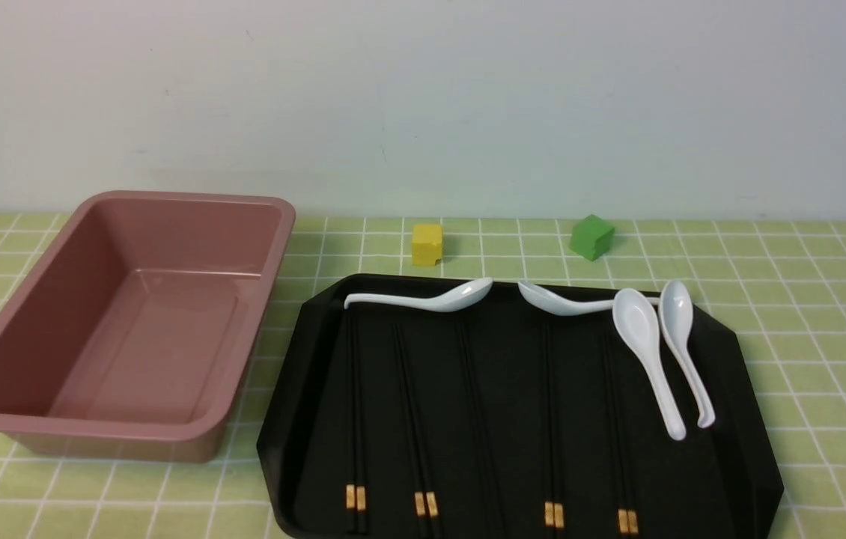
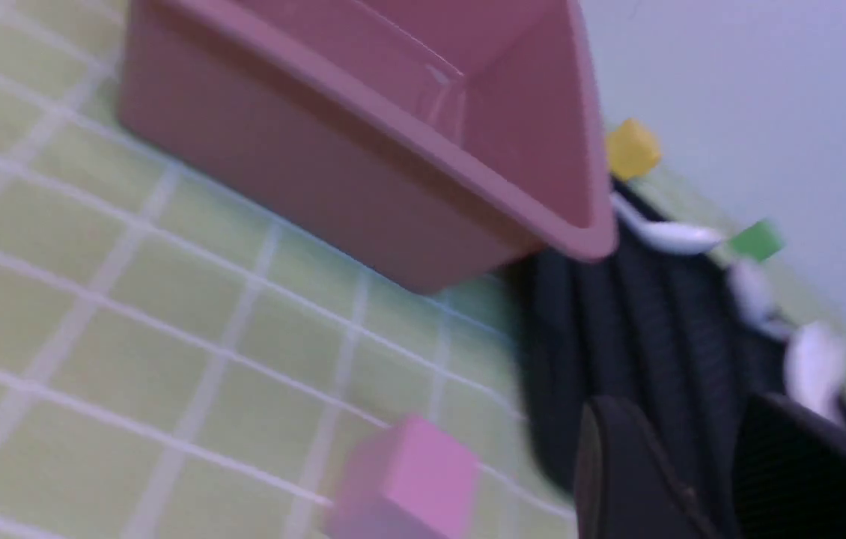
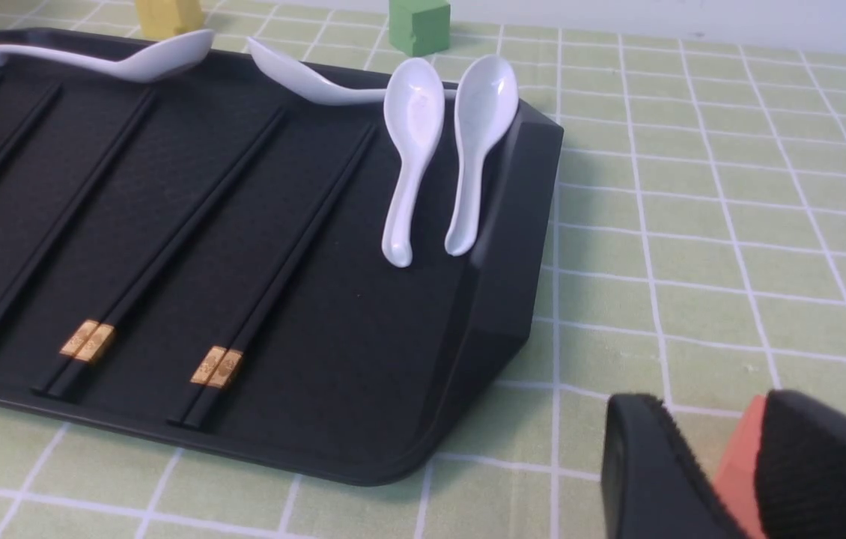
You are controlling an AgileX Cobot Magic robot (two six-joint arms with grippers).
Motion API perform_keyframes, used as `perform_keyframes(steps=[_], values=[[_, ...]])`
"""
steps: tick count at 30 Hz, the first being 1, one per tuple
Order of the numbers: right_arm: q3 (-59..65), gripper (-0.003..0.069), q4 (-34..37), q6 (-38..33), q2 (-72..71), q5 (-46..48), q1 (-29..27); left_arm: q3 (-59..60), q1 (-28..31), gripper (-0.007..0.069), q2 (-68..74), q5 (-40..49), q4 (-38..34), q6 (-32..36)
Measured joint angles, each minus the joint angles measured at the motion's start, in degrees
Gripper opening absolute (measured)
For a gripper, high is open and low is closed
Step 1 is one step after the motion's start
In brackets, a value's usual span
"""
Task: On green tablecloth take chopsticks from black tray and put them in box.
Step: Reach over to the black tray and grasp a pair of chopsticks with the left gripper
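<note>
The left claw [image 2: 689,430] hovers over the green tablecloth [image 2: 93,299], off the 8 o'clock corner of the black tray [image 1: 516,419]. Its jaws stand apart with nothing between them. One pink cube [image 2: 412,479] lies just beside it. The right claw [image 3: 711,430] sits off the tray's 4 o'clock corner. Its jaws are apart too, but an orange thing [image 3: 741,449] fills the gap, and I cannot tell whether it is gripped or only lies behind. Neither claw shows in the front view, so I judge no pick has begun.

The chopsticks [image 1: 354,497] lie in the tray in separate pairs running from 12 to 6 o'clock. Their gold-banded thick ends are at 6 o'clock, nearest the robot, which probably makes each pair easy to reach and to pinch alone. Four banded pairs are plain, and a fifth dark line between the second and third looks like another pair with its band out of sight.

Four white spoons [image 1: 647,352] are kept clear of the sticks, two along the 12 o'clock rim and two at 2 o'clock. The one box [image 1: 191,197] stands at the tray's 9 o'clock, empty, on the left arm's side. One yellow cube [image 1: 427,244] and one green cube [image 1: 591,236] sit beyond at 12 o'clock.
</note>
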Motion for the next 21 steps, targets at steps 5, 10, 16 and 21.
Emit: perform_keyframes(steps=[5,10,16,21], values=[[0.0,0.024,0.0,0.0,0.0,0.0,0.0,0.0,0.0,0.0238,0.0,-0.6,-18.9,-12.2],[0.0,0.024,0.0,0.0,0.0,0.0,0.0,0.0,0.0,0.0238,0.0,-2.1,-25.1,-13.6],[0.0,0.024,0.0,0.0,0.0,0.0,0.0,0.0,0.0,0.0238,0.0,-4.5,-28.8,-13.8],[0.0,0.024,0.0,0.0,0.0,0.0,0.0,-3.3,0.0,0.0197,0.0,-8.4,-34.9,-9.8]])
